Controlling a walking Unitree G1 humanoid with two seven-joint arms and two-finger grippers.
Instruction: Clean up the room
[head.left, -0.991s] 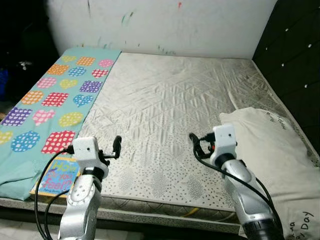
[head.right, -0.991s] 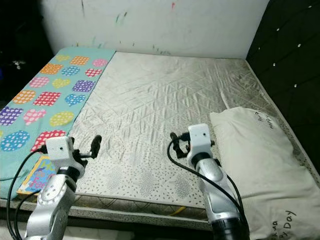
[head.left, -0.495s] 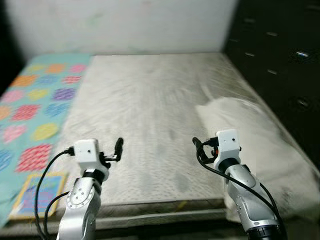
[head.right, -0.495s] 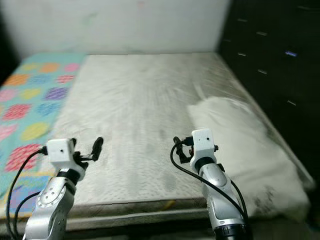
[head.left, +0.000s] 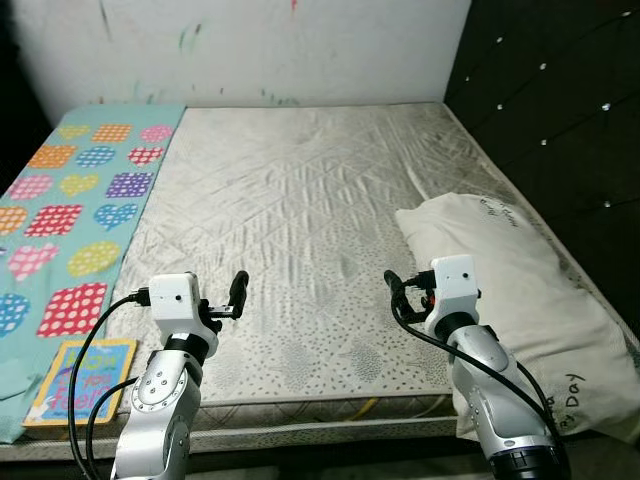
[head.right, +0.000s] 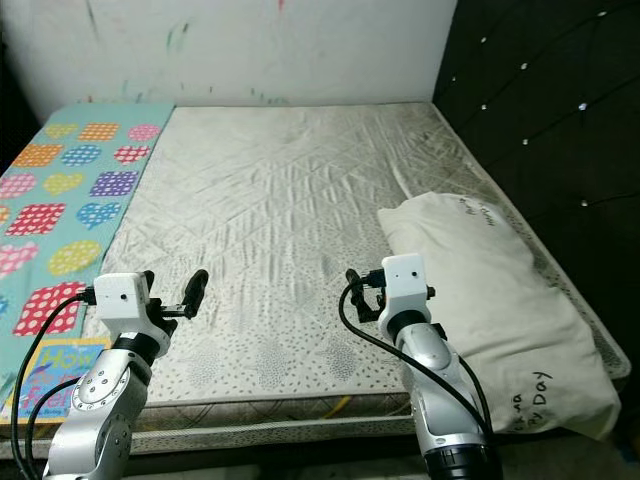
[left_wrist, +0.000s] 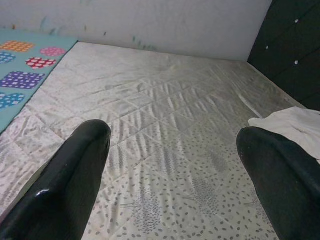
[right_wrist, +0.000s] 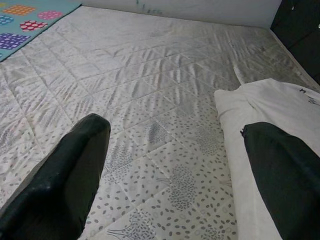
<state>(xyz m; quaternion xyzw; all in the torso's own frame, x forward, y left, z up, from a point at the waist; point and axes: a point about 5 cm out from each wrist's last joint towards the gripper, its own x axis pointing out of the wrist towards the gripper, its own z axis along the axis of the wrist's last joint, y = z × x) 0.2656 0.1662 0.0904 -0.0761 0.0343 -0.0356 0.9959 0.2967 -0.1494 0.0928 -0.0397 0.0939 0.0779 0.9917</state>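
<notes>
My head cameras stand at the near foot of the bed, looking forward and down its length to the far wall. Each wrist camera sits low and close over the mattress, facing that same wall. Both wrist views share the quilted middle and the pillow on the right.

The teal sheet is cut off at the frame's left edge.

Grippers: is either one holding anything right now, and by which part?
Nothing is held. The left gripper and the right gripper are both open, hovering above the mattress, with only bare quilted fabric between their fingers.
</notes>
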